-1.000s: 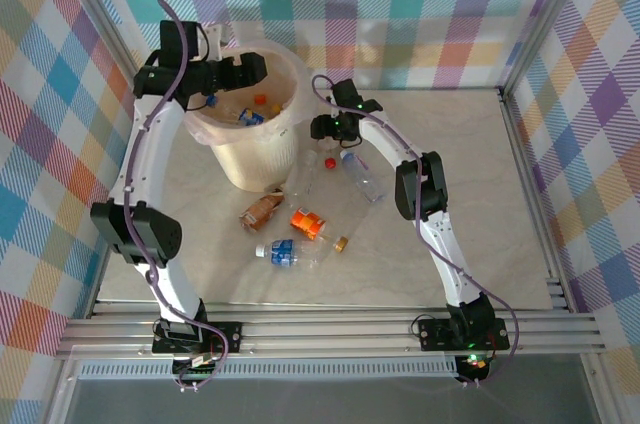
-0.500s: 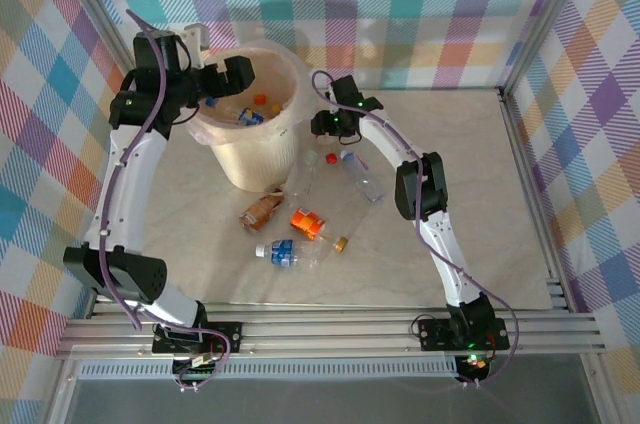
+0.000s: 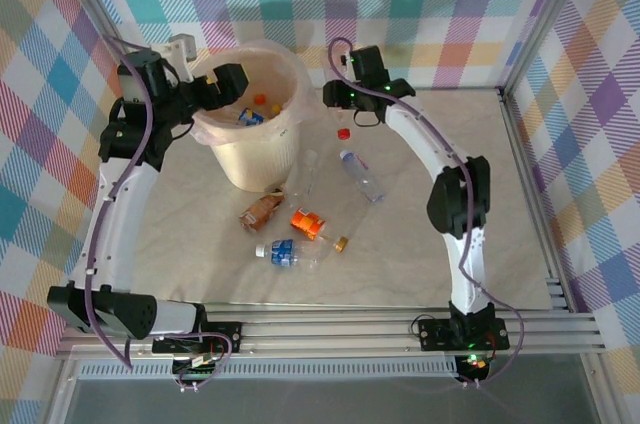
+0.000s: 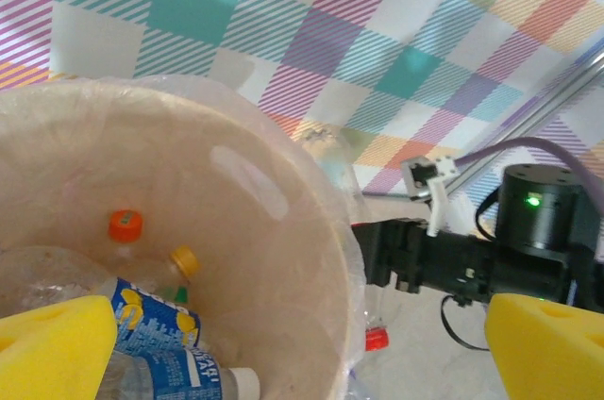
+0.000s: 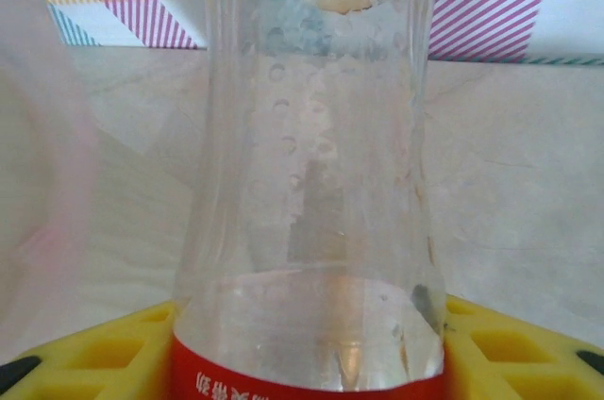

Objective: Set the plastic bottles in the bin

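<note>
Right pincer (image 5: 302, 353) clenched on a red-labelled bottle (image 5: 311, 183), beside the bin (image 3: 250, 159). Left pincer (image 4: 302, 343) gaping over it. Could slip: slick plastic, low grip.

The overhead camera looks down from behind both arm bases across the whole table (image 3: 450, 204). The left wrist camera peers past the left gripper (image 4: 283, 348) into the bin (image 4: 311, 258) just below. The right wrist camera sits tight against a clear bottle (image 5: 311, 174). The overhead and left wrist views share the bin.
</note>
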`<action>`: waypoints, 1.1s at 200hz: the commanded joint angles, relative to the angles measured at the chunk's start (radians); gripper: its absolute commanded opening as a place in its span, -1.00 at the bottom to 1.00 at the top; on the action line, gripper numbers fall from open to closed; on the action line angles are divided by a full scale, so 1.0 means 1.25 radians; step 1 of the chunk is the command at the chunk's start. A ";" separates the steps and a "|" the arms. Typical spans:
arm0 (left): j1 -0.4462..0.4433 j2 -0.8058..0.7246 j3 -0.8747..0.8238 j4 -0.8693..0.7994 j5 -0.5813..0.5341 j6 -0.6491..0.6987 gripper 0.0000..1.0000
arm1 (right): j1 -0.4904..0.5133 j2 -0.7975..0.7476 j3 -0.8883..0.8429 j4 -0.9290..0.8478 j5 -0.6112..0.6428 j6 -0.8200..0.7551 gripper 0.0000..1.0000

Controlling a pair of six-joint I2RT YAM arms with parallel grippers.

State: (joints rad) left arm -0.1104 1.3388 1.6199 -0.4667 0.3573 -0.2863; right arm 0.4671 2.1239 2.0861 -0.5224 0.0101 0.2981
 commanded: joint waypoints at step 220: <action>-0.445 0.191 -0.016 0.322 0.060 -0.146 0.92 | 0.010 -0.842 -0.896 0.502 -0.269 -0.010 0.03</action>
State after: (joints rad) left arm -0.6292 1.5410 1.5398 -0.1230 0.3813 -0.4610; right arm 0.4721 1.1000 0.9913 -0.0097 -0.2234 0.2726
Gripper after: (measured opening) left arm 0.958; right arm 0.514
